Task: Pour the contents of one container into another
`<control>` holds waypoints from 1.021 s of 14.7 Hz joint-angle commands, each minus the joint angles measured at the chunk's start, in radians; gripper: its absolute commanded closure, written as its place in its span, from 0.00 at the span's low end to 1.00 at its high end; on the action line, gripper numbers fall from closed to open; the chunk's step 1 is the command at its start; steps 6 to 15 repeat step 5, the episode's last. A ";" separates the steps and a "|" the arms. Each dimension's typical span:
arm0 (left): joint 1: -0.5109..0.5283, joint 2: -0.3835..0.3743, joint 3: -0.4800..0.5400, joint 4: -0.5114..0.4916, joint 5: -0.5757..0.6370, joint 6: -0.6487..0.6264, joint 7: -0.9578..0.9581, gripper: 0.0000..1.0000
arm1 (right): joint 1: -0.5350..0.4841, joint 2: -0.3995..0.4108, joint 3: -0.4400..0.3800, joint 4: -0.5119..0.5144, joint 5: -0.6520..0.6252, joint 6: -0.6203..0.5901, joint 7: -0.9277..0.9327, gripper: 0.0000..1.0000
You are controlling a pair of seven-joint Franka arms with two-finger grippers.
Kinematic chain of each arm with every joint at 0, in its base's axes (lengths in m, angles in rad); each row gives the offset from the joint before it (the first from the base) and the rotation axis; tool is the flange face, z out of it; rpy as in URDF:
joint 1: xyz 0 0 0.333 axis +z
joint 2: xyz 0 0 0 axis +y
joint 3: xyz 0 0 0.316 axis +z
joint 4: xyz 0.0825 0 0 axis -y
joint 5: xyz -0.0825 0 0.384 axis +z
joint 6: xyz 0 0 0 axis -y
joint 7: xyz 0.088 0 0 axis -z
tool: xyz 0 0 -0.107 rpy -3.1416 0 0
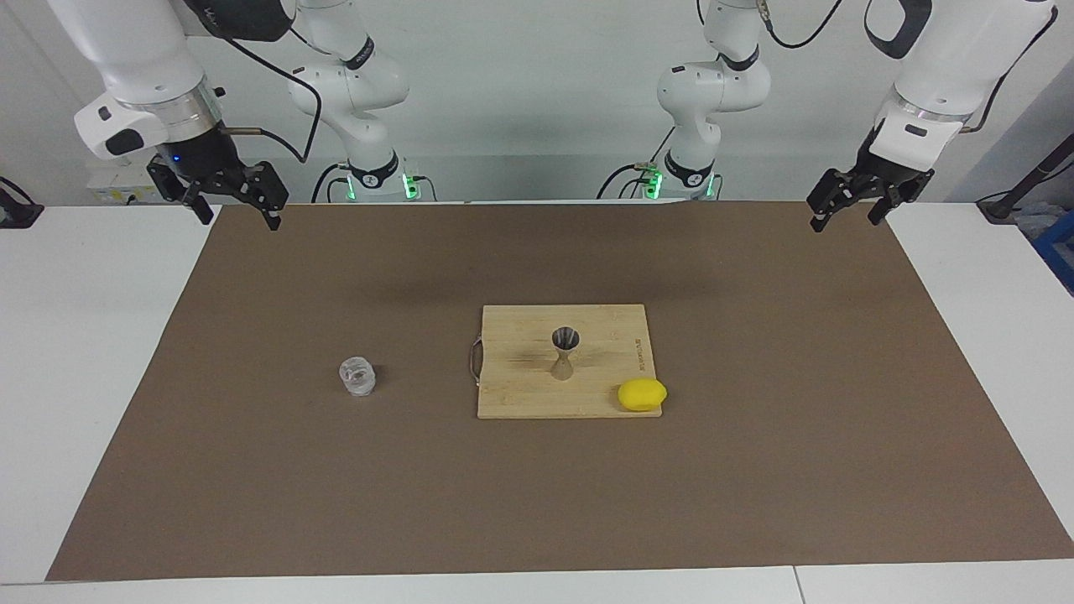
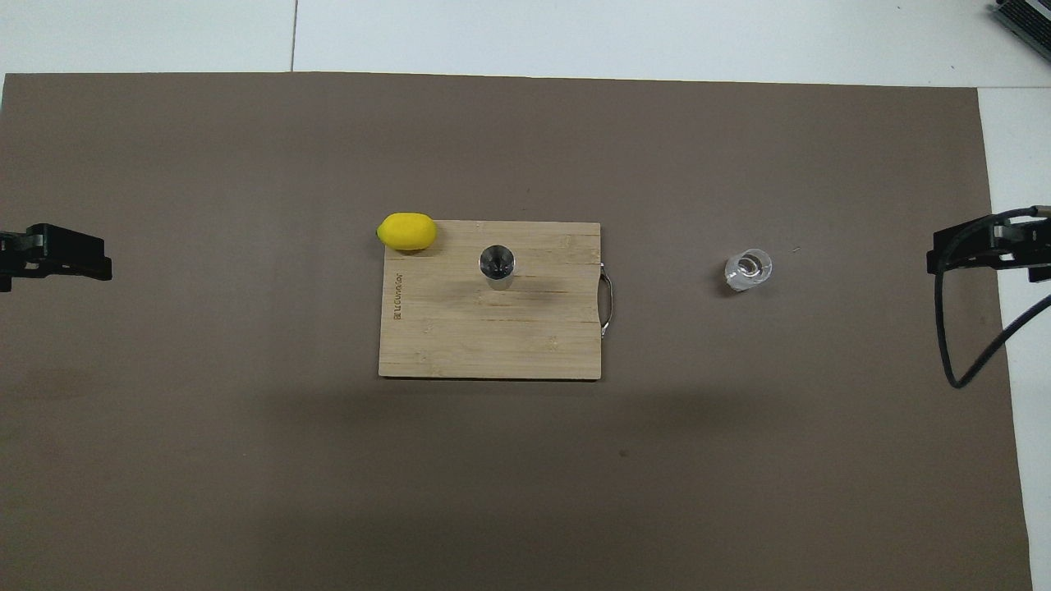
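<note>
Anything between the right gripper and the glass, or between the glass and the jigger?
Nothing visible. The right gripper hangs over the mat's edge; bare mat runs to the glass. Between glass and jigger lie only mat and the board's handle end.

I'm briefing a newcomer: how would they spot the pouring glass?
Find the wooden cutting board mid-table. The glass tumbler stands alone on the brown mat, off the board toward the right arm's end. It is squat and clear, unlike the metal jigger and yellow lemon.
</note>
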 commanded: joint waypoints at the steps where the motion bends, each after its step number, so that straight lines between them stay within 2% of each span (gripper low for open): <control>1: -0.019 -0.010 0.005 0.001 0.012 -0.002 -0.003 0.00 | 0.000 -0.003 0.000 -0.004 0.027 0.004 -0.009 0.00; 15: -0.019 -0.013 0.005 -0.002 0.012 -0.008 -0.006 0.00 | 0.000 -0.003 0.000 -0.006 0.027 0.007 -0.009 0.00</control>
